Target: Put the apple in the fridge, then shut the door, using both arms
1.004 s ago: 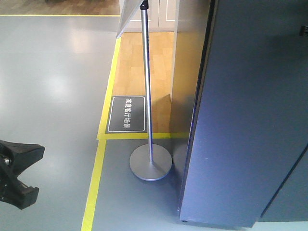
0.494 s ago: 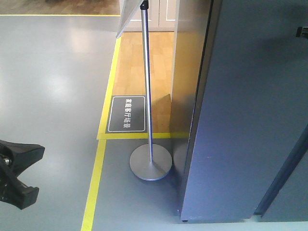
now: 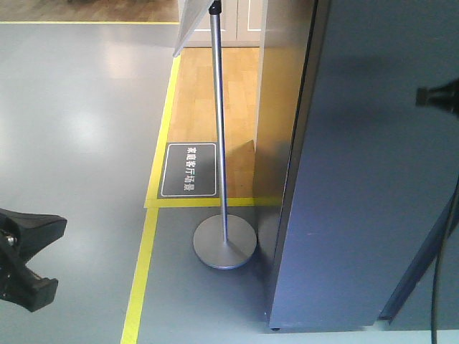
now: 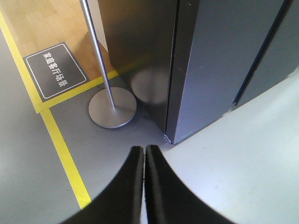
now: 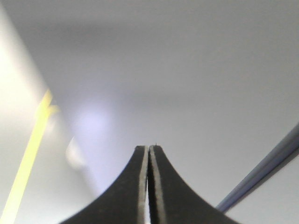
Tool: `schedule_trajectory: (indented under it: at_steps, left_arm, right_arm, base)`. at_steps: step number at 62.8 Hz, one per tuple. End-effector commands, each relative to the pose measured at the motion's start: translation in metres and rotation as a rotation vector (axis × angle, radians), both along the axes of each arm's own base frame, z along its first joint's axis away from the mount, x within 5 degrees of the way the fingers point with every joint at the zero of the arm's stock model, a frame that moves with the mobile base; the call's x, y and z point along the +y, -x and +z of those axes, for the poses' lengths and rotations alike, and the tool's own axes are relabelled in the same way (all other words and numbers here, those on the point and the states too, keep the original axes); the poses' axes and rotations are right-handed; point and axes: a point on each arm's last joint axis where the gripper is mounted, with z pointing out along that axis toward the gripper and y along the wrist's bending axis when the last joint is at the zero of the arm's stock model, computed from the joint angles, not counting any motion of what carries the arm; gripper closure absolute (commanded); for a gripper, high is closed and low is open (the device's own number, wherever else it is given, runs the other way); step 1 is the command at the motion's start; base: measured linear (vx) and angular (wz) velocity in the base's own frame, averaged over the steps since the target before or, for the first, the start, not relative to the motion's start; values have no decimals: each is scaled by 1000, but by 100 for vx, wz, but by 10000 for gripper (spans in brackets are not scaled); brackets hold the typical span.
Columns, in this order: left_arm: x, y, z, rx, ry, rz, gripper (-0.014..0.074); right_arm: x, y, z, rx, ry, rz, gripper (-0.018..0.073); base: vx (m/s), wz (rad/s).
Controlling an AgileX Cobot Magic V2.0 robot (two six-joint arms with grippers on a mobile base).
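Your left gripper [image 4: 144, 148] had its jaws pressed together with nothing between them, well above the grey floor [image 4: 42, 186] in front of the fridge [image 4: 140, 56]. Your right gripper [image 5: 148, 147] was likewise closed and empty, its tips in the air in front of the dark grey door [image 5: 177, 70]. The apple showed in no view; a metal sign stand [image 3: 224, 242] stood just left of the fridge, beside the yellow floor tape [image 3: 140, 276].
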Motion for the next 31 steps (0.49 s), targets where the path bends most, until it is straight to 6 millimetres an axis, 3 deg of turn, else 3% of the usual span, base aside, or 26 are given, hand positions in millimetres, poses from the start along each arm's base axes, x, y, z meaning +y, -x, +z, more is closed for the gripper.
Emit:
schedule_trajectory:
  at_steps: [1, 15, 31]
  left_arm:
    - [-1, -3, 13, -69, 53, 16, 603]
    - [-1, -3, 13, -69, 53, 16, 603]
    - [-1, -3, 13, -69, 53, 16, 603]
  right_arm:
    - [13, 26, 12, -77, 2, 38, 563]
    - [35, 78, -14, -10, -52, 106, 563]
    - [35, 143, -48, 54, -86, 117, 563]
  base:
    - [0, 0]
    - [0, 0]
    - [0, 0]
